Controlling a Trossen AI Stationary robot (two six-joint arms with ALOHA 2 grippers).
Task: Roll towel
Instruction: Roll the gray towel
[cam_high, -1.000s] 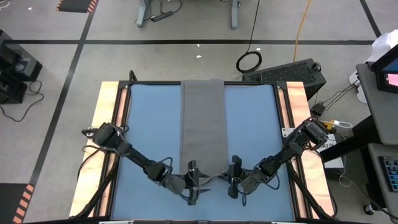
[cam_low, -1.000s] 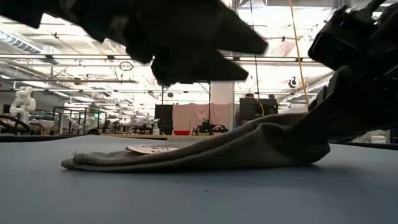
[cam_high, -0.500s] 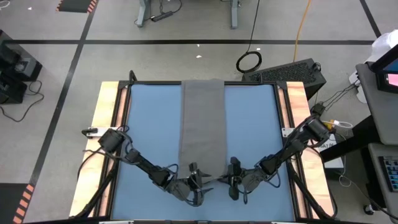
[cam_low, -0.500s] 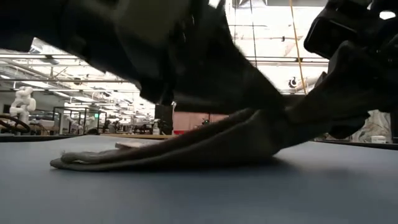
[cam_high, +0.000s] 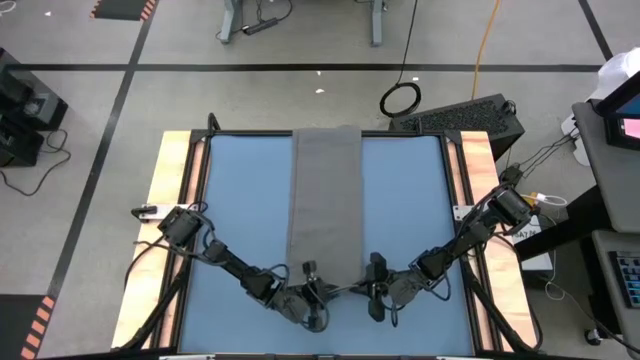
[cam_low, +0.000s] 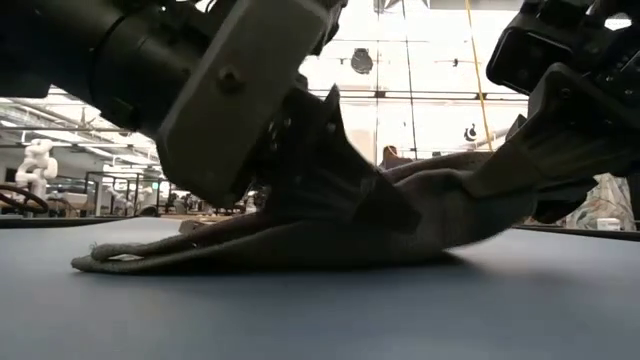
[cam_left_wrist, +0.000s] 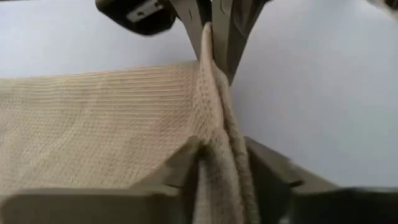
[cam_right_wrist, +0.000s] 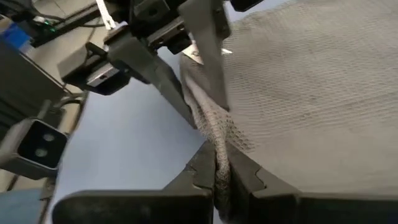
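— Where does it stand?
— The right gripper pinches the near end of the towel, a long grey strip down the middle of the blue table: left gripper still closing and right gripper clamped on that edge, lifted into a ridge.

— What could spoil it?
— Uneven pull — one corner slipping free, so the roll skews.

— Anything unseen?
— Part of the white tag; the low view's arms block it.
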